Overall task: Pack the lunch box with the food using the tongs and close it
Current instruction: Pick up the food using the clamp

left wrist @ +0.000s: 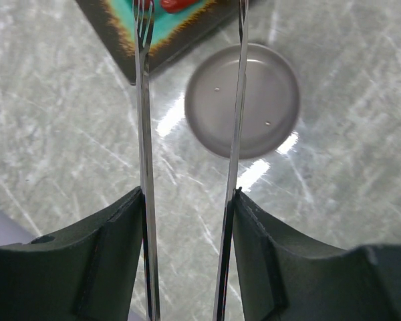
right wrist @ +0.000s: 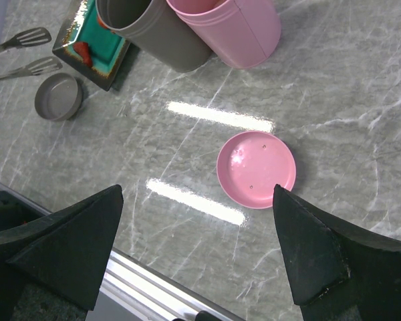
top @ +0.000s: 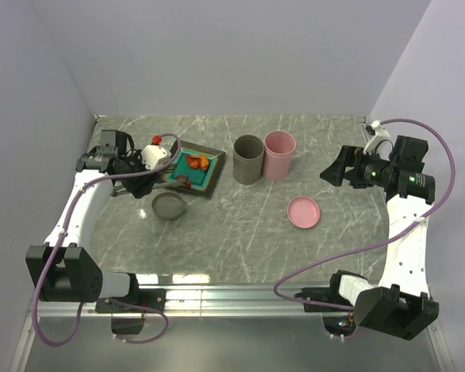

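Grey marbled surface (top: 240, 232). Left hand (left wrist: 187, 194) clamped across tongs (left wrist: 143, 134), tips over plate (top: 209, 182) rim near food (top: 198, 162). Right hand (right wrist: 198, 190) spread wide, empty. Presumably springy, slick steel: squeeze gently, take food centrally.

The left arm (top: 71, 213) rises from its base, and its wrist sits level behind the left gripper (top: 142, 168). The two dark fingers (left wrist: 113, 261) of this gripper are partly closed. Each pad presses on the outer side of one arm of the tongs (left wrist: 142, 134), which run straight out ahead of the fingertips. The right arm (top: 404, 232) stands tall, its wrist raised behind the right gripper (top: 331, 169). That gripper tilts downward, and its jaws are spread as wide as they go. Its two dark fingers (right wrist: 73, 247) stand well apart at either side of its wrist view.
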